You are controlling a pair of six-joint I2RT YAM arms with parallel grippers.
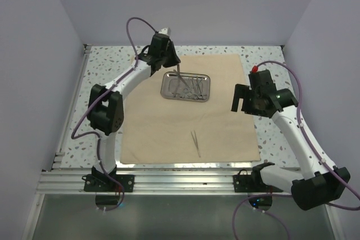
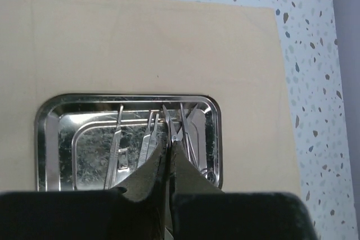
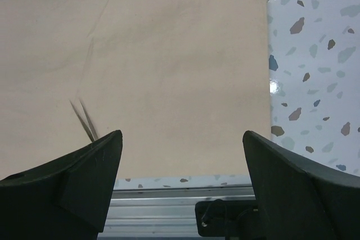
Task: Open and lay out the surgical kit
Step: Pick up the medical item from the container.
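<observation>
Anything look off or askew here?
Nothing spilled or damaged. The cloth lies flat under the tray. Tweezers lie alone, slightly angled, nearer the cloth's front edge; the other instruments overlap in the tray.

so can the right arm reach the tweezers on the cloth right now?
Probably yes: right pincer is open and empty, tweezers lie alone on bare cloth, left arm is away at the tray.

Left gripper closed, right gripper spread.
</observation>
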